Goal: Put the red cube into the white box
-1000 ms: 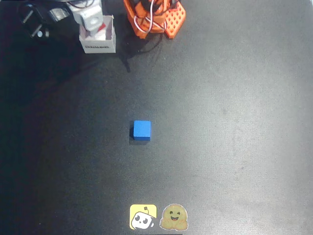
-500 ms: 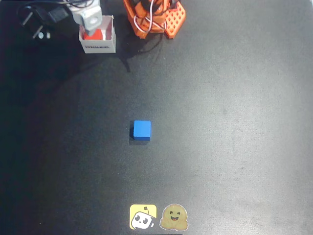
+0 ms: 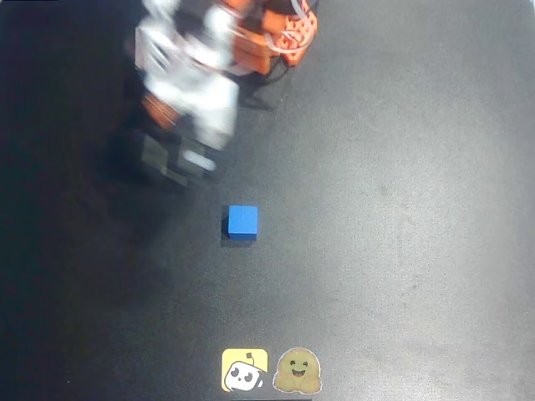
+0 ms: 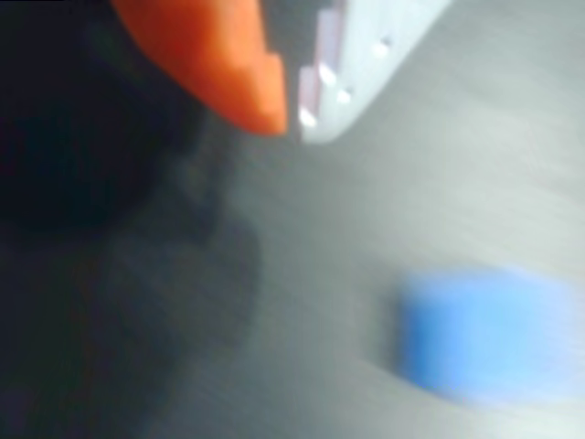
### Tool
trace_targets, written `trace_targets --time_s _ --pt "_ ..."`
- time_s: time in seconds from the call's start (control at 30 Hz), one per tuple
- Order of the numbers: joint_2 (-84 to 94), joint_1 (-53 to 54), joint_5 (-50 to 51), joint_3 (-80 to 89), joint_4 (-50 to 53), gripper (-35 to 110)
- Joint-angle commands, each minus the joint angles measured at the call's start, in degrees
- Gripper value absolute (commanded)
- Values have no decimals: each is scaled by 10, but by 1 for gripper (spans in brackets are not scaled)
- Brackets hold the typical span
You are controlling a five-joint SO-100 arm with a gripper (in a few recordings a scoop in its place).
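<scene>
On the dark table, blue cube, blurred gripper nearly closed, empty.

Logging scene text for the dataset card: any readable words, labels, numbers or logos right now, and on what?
No readable words or numbers.
Yellow sticker at the table's near edge: cartoon robot face, no text.
Tan sticker beside it: smiling face with hands, no text.
Blue cube: plain faces.
Arm and gripper: motion-blurred, nothing legible.

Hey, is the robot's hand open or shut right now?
Shut, empty: in the wrist view the hand's orange and white fingers meet at their tips, nothing between them. The blue cube lies blurred on the table below.
</scene>
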Motion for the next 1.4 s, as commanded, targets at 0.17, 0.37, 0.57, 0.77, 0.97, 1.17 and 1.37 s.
trace_targets --time_s 0.17,0.37,0.57,0.77,0.97,1.17,1.37 --pt "38 -137 7 25 -24 0" --pt "166 -172 6 134 -24 0" --pt "278 -163 6 217 -27 0" --pt "379 -163 6 283 -39 0" --pt "561 -163 5 405 -45 0" --pt "561 -161 25 464 -107 0" --pt "561 -153 54 464 -105 0"
